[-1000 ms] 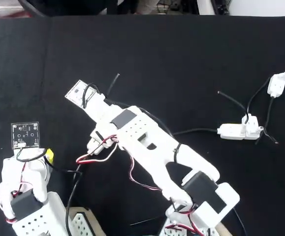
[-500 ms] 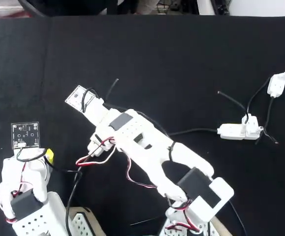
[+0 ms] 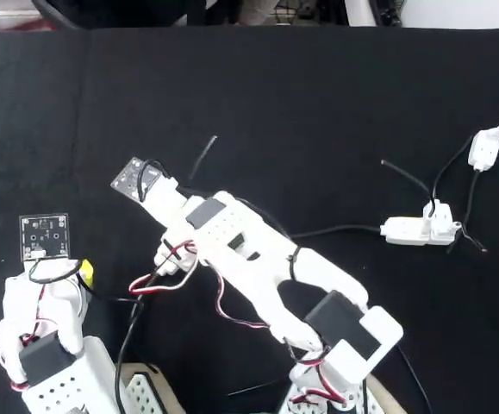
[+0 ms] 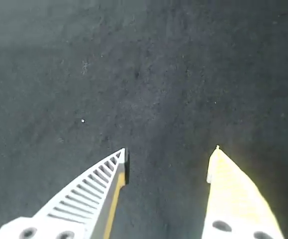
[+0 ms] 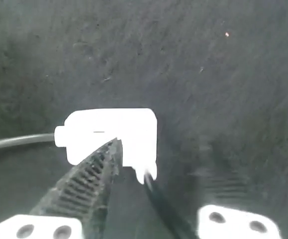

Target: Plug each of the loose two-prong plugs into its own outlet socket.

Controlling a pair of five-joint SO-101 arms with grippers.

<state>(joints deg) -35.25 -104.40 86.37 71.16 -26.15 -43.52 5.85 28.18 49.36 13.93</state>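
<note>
Your right gripper [image 5: 159, 175]: jaws released, nothing held. The white plug [image 5: 109, 132] lies flat on the black surface [image 5: 208, 74], just past the ribbed jaw. That jaw's tip overlaps the plug's near edge in the right wrist view; can't tell if it touches. The other jaw sits well apart from the plug, so the plug is off toward the ribbed side, not centred in the gap.

The plug's long axis runs crosswise to the ribbed jaw, along the line of the gap. Its cable [image 5: 14, 142] leaves the short end on the ribbed-jaw side. The opposite end is squared off, and the prongs can't be made out. A dark cord [image 5: 166, 214] runs back from a small nub at the plug's near corner, between the jaws.

In the high view your right arm [image 3: 258, 259] lies stretched from its base at 5 o'clock out toward 10 o'clock. The white outlet strip [image 3: 408, 230] sits at 3 o'clock, well apart from that arm's wrist. A smaller white piece [image 3: 488, 148] lies at 2 o'clock from the strip; can't tell whether it is a plug or a socket.

Your left gripper [image 4: 169, 149]: jaws released, over bare surface. The left arm [image 3: 42, 336] is at 8 o'clock.
</note>
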